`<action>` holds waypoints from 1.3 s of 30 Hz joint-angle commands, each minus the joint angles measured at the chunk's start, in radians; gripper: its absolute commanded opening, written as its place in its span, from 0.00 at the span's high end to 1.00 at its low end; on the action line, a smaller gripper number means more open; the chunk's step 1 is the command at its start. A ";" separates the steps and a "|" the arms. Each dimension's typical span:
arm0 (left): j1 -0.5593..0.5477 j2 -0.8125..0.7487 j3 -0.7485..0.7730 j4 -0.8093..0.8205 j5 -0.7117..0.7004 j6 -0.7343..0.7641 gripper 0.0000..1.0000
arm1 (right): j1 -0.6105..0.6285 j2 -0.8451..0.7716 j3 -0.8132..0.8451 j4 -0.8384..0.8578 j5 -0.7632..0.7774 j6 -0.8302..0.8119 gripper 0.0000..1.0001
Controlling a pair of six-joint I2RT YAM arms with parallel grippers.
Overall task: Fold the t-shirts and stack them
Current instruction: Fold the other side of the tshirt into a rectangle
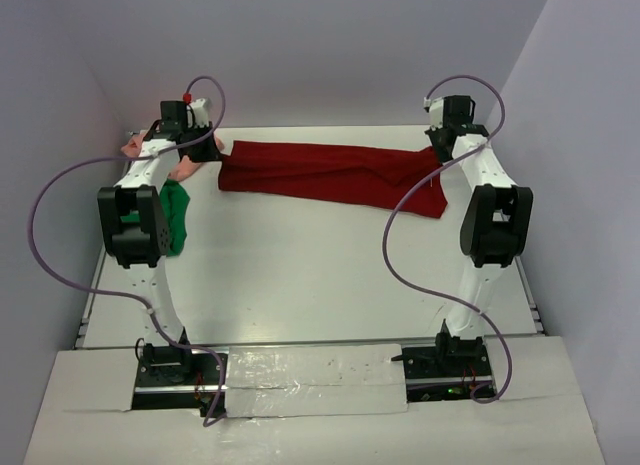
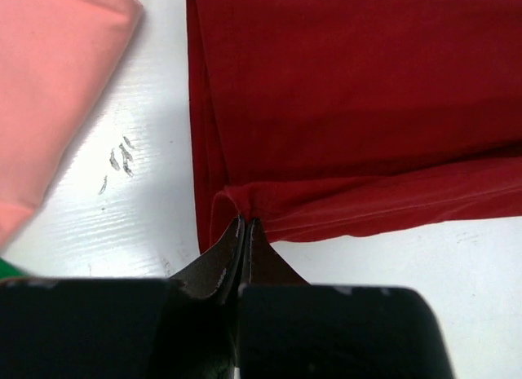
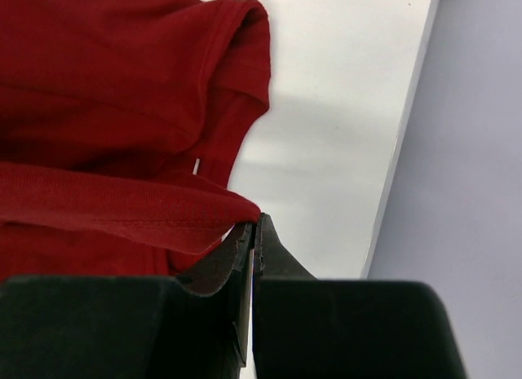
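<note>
From above: the dark red t-shirt (image 1: 330, 175) lies as a long, loosely doubled band across the far part of the table (image 1: 300, 285), pinched at one end by the left gripper (image 1: 214, 151) and at the other by the right gripper (image 1: 438, 151). Three shirts are counted in all: one red, one bright green t-shirt (image 1: 177, 213) crumpled beside the left arm, and one salmon pink t-shirt (image 1: 186, 168) near the far left corner (partly hidden by the arm).

Left wrist: the left gripper (image 2: 243, 226) has its jaws pressed together on a corner of the red hem, with thin cloth bunched between them. The pink shirt (image 2: 49, 94) lies apart from the red one, with bare table between them.

Right wrist: the right gripper (image 3: 254, 226) is likewise clamped tight on a stitched edge of the red shirt (image 3: 106, 110), close to the table's right edge and the wall (image 3: 481, 151).

The cloth looks light, limp and easily creased. It will likely sag and slip wherever it is unsupported, so hems and corners (doubled, stitched fabric) seem the surest places to hold.
</note>
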 commanded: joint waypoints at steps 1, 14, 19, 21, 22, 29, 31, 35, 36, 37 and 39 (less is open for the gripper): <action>-0.003 0.038 0.062 0.001 -0.028 0.001 1.00 | -0.010 0.023 0.072 0.022 0.008 0.015 1.00; -0.014 0.023 -0.014 0.104 -0.119 -0.027 0.28 | 0.027 -0.039 -0.014 0.065 -0.055 0.058 0.20; -0.017 -0.167 -0.215 0.195 -0.079 -0.028 0.28 | 0.056 -0.224 -0.191 0.028 -0.144 0.083 0.19; -0.020 -0.239 -0.283 0.219 -0.079 -0.034 0.28 | 0.097 -0.286 -0.230 -0.009 -0.169 0.094 0.19; -0.020 -0.256 -0.301 0.219 -0.050 -0.033 0.28 | 0.106 -0.300 -0.261 -0.021 -0.182 0.101 0.19; -0.039 -0.323 -0.409 0.245 -0.056 -0.021 0.27 | 0.175 -0.375 -0.364 -0.042 -0.241 0.129 0.20; -0.042 -0.316 -0.421 0.258 -0.034 -0.024 0.27 | 0.197 -0.362 -0.367 -0.055 -0.242 0.141 0.20; -0.068 -0.271 -0.416 0.240 -0.017 -0.015 0.27 | 0.231 -0.337 -0.361 -0.095 -0.210 0.156 0.23; -0.074 -0.261 -0.416 0.245 -0.023 -0.014 0.27 | 0.234 -0.335 -0.365 -0.101 -0.198 0.158 0.24; -0.083 -0.251 -0.418 0.248 -0.020 -0.011 0.27 | 0.235 -0.337 -0.367 -0.105 -0.212 0.158 0.25; -0.091 -0.215 -0.403 0.252 -0.025 -0.013 0.28 | 0.238 -0.351 -0.379 -0.113 -0.250 0.169 0.33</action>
